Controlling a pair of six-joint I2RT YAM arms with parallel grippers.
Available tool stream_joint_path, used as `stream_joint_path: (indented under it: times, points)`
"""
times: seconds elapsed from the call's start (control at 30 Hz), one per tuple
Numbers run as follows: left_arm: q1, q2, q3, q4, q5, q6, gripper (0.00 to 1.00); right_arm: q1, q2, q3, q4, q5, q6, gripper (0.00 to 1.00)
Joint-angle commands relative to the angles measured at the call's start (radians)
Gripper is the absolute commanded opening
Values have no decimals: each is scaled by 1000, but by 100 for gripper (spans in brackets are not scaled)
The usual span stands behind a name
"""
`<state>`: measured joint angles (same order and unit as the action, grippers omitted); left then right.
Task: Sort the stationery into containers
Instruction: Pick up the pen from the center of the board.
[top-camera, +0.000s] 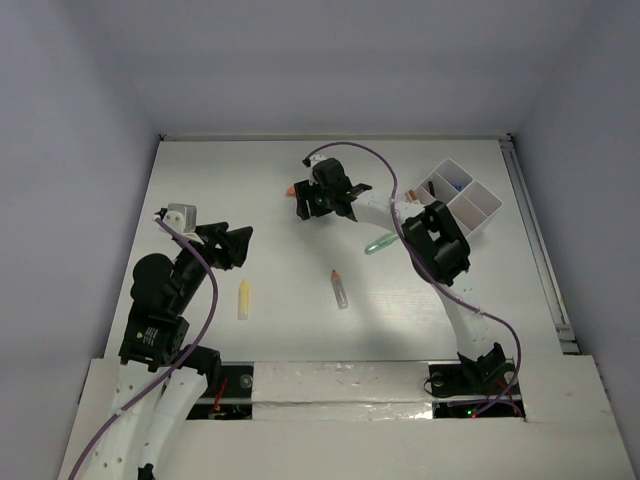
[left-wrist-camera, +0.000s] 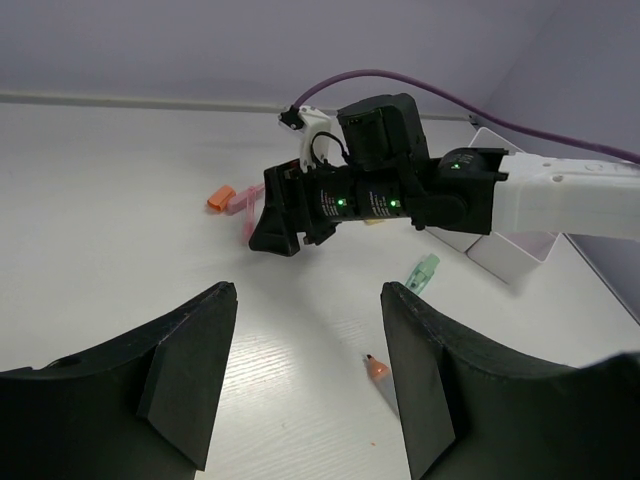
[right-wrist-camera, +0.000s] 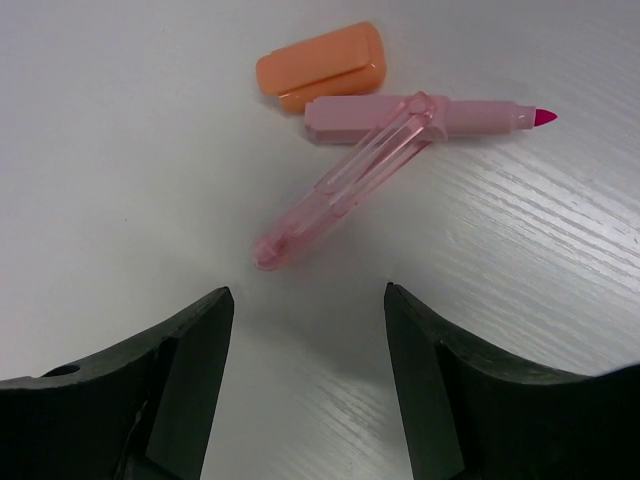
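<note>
My right gripper (top-camera: 303, 200) (right-wrist-camera: 308, 300) is open and empty, low over the table just short of a pink marker (right-wrist-camera: 430, 118), its clear pink cap (right-wrist-camera: 345, 185) and an orange eraser-like bit (right-wrist-camera: 322, 68) (top-camera: 289, 190). My left gripper (top-camera: 238, 243) (left-wrist-camera: 308, 295) is open and empty at the left, pointing towards the right gripper (left-wrist-camera: 290, 215). A yellow tube (top-camera: 243, 298) and an orange-capped grey tube (top-camera: 340, 290) (left-wrist-camera: 378, 372) lie mid-table. A green marker (top-camera: 380, 243) (left-wrist-camera: 425, 270) lies near the white organiser tray (top-camera: 470, 208) (left-wrist-camera: 515, 260) at the back right.
The tray holds a few small dark and blue items in its far compartments. White walls close in the table's back and sides. The right arm stretches diagonally across the table's right half, over the green marker.
</note>
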<state>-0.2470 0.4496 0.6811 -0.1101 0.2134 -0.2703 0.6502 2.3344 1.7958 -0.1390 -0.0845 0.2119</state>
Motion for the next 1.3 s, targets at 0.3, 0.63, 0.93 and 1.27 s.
stream_joint_path:
  times: [0.3,0.63,0.93,1.27]
  points:
    - [-3,1,23,41,7,9,56,23,129,152,-19,63,29,65]
    - [-3,3,21,44,11,8,56,23,88,67,22,264,60,44]
    - [-3,9,20,47,11,6,56,23,-15,-84,128,284,43,11]
    - [6,64,11,72,79,-12,56,23,-346,-240,-63,197,-45,0]
